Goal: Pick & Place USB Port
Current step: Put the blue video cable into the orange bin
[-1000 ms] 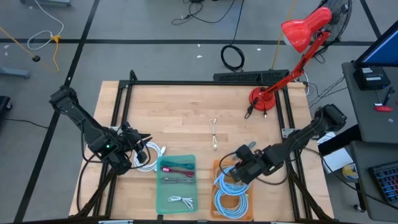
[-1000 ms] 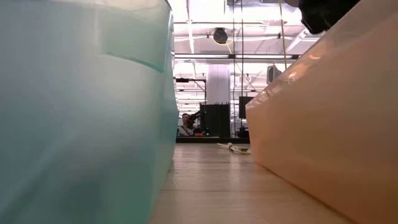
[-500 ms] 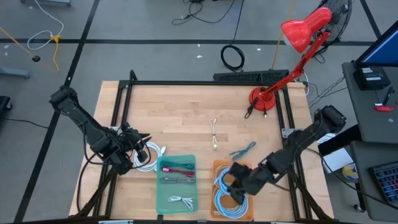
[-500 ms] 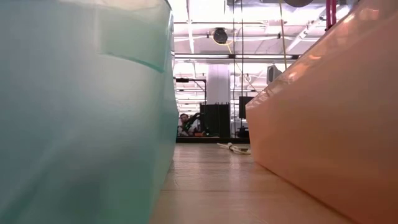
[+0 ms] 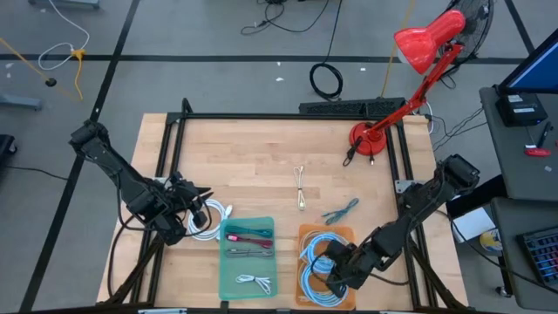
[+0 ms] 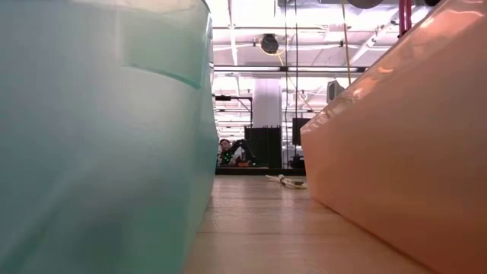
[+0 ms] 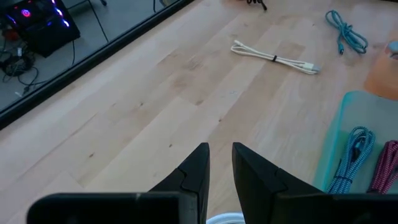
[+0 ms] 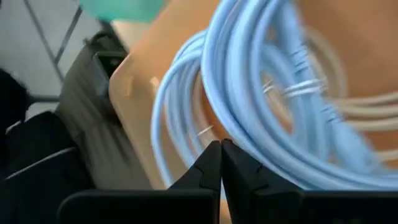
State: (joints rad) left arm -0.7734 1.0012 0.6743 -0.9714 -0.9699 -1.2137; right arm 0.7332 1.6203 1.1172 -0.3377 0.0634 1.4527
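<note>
Two grippers: our right gripper (image 5: 336, 277) hangs shut and empty over the orange bin (image 5: 305, 234); our left gripper (image 7: 219, 163), narrowly parted, holds nothing.

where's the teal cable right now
In the high view, the teal cable lies loose on the wooden table, right of centre, just beyond the orange bin.

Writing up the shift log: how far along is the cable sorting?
Done: blue cable coils lie in the orange bin, and cables lie in the teal bin. In hand: nothing visible; the right gripper is shut over the orange bin, the left gripper waits by a white coil. Left: a white cable and a teal cable on the table.
</note>
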